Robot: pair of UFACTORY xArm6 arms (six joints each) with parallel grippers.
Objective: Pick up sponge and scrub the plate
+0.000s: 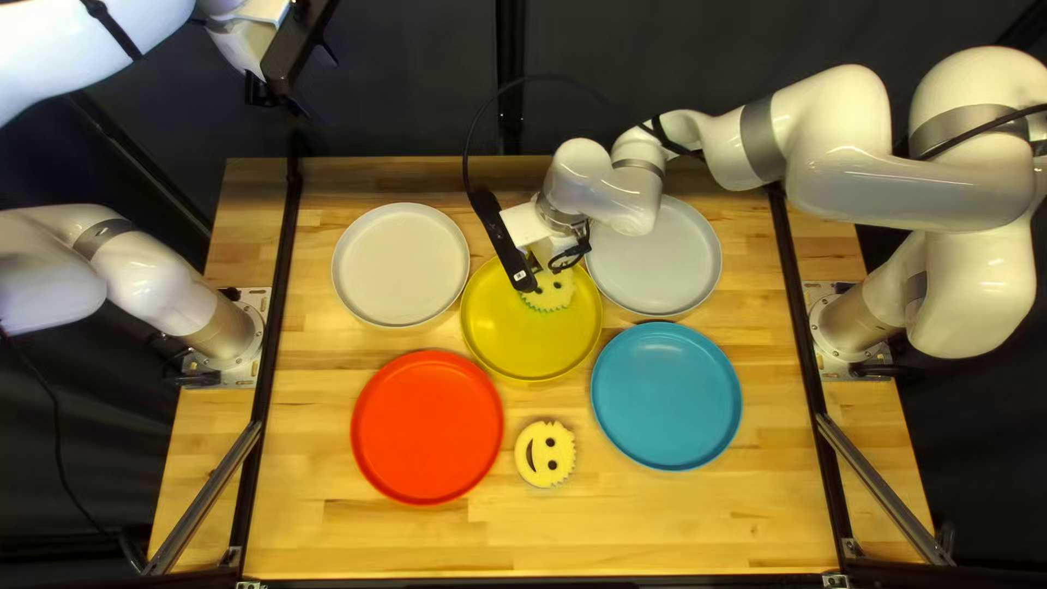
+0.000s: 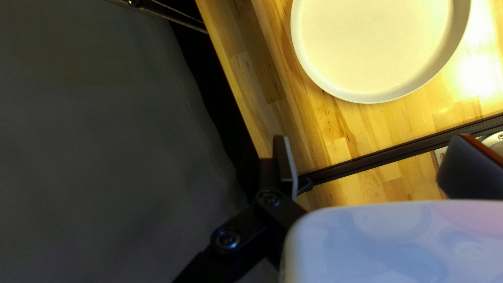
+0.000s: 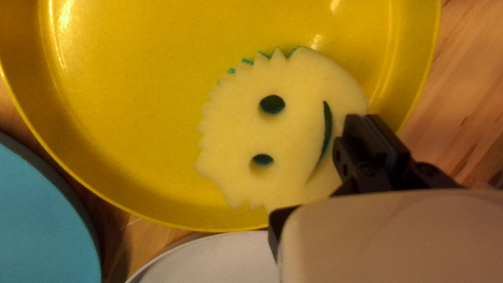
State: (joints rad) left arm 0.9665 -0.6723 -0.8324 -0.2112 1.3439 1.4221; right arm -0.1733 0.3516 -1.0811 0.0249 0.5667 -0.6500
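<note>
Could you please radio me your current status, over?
Left gripper: jaws open. Right gripper at sponge, grip unclear. Sponge over yellow plate. Other sponge beside red plate, out of the way.

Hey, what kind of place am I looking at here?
Probably a robotics lab or test area: two robot arms are mounted at a wooden table, a dark curtain hangs behind it, and a smiley sponge sits on a yellow plate.
</note>
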